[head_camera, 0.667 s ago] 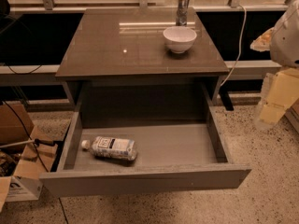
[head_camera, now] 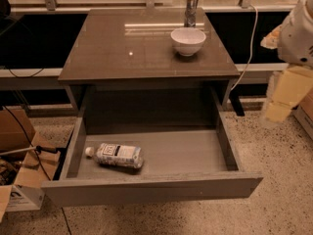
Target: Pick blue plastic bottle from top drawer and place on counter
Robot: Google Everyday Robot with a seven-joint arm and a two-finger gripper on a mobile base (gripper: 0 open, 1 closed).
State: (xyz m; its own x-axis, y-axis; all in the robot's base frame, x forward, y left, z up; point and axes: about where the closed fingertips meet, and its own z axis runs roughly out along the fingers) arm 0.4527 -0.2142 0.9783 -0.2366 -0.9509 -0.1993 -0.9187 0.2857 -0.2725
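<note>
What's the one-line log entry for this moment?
top drawer open | blue plastic bottle lying front-left inside | counter holds white bowl | gripper right of drawer, away from bottle

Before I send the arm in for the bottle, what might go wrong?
The bottle lies on its side close to the left wall of the drawer; it may roll, and that wall crowds a grasp.
The gripper hangs right of the drawer, so its path in could clip the right wall or the counter edge.
A bowl sits back right on the counter; set down left of it.
</note>
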